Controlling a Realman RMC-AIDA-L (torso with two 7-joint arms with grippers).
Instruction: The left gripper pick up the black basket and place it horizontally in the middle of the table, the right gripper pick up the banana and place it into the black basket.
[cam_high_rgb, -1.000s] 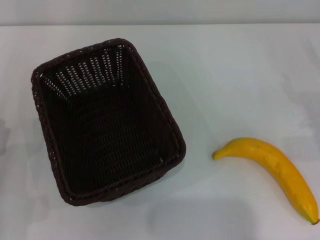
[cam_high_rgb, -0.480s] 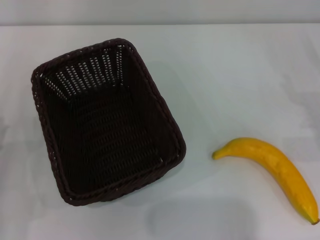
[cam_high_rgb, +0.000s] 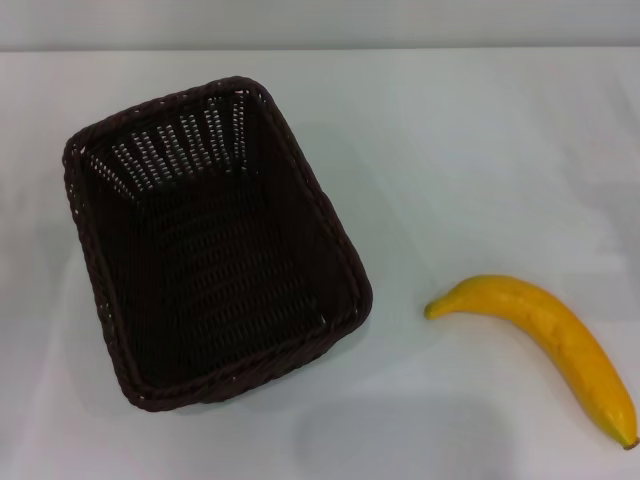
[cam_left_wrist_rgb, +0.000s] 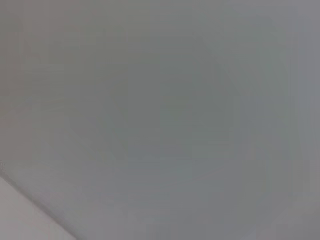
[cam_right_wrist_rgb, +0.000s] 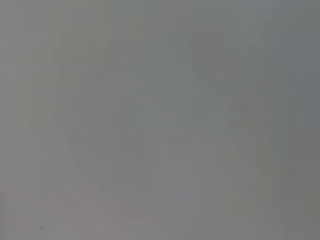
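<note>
The black basket (cam_high_rgb: 215, 245) sits on the white table (cam_high_rgb: 470, 160) at the left of the head view, its long side running front to back and turned a little. It is empty. The banana (cam_high_rgb: 550, 335) lies on the table at the right front, apart from the basket, its dark tip toward the near right corner. Neither gripper shows in the head view. Both wrist views show only plain grey surface, with no fingers and no objects.
The table's far edge (cam_high_rgb: 320, 50) runs along the top of the head view, with a grey wall behind it. Bare tabletop lies between the basket and the banana.
</note>
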